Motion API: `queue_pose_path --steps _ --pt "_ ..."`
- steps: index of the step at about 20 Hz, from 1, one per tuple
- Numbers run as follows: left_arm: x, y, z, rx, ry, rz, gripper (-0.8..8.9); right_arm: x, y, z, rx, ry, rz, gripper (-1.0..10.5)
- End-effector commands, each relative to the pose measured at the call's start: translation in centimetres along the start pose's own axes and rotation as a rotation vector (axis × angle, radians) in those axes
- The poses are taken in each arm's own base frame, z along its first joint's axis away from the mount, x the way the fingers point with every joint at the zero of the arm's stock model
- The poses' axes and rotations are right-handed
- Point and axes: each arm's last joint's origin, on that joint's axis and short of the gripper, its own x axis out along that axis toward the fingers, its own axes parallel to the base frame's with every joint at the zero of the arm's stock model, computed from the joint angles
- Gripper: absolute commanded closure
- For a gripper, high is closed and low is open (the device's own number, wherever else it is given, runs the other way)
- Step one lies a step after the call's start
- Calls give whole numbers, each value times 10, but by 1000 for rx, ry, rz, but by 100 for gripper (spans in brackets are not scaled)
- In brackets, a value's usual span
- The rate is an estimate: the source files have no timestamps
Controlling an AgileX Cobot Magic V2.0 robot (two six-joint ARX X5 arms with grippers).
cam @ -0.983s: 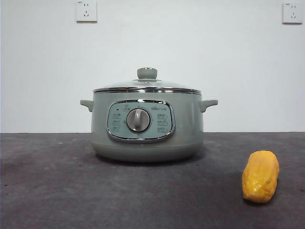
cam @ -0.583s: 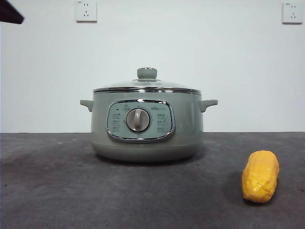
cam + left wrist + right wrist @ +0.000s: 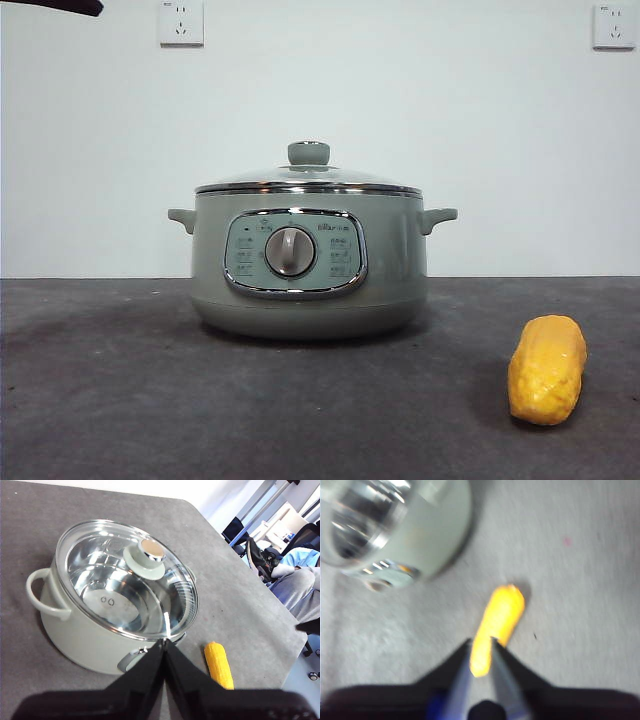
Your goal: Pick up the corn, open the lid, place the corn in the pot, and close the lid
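Yellow-orange and stubby, the corn point(image 3: 547, 370) lies on the dark tabletop point(image 3: 150, 400) toward its front right corner, well apart from the pot point(image 3: 308, 262), which stands mid-table with the lid point(image 3: 308, 180) seated on its rim. Nothing has been lifted yet; the step in hand looks to be the reach for the corn.

The right gripper point(image 3: 480, 645) hangs above the cob, which in the blurred right wrist view shows through the narrow gap between its two black jaws; they stand slightly apart and hold nothing. To take it well, the jaws should probably widen first, then come down across the cob's middle rather than along it, so that the rounded ends cannot slip out and it does not roll aside.

The left gripper point(image 3: 164, 645) is still moving, high up off the pot's near left side, pointing more level than down, its jaws pressed together and empty. The pale green knob point(image 3: 145, 560) lies in plain sight of it, a ready hold for the lid. In the front view only a black tip point(image 3: 60, 6) shows at the top left corner.
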Motion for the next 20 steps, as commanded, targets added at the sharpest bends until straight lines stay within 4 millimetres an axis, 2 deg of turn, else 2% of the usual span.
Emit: queue_pose_path --steps 1,2,3,6,14,20 --pt "5 1 2 9 16 -11 817 11 -4 3 47 85 -19 539" --pt "7 2 1 11 25 -10 817 18 -5 3 67 133 -29 443" --pt "9 3 0 16 35 -12 817 25 -5 4 83 177 -38 407" --pt "11 2 -2 32 61 -20 817 49 -1 5 102 259 -120 409" --pt "13 0 -10 44 123 -27 817 126 35 -4 136 340 -253 416" --pt "13 -1 -14 40 157 -27 817 173 37 -13 199 377 -351 417"
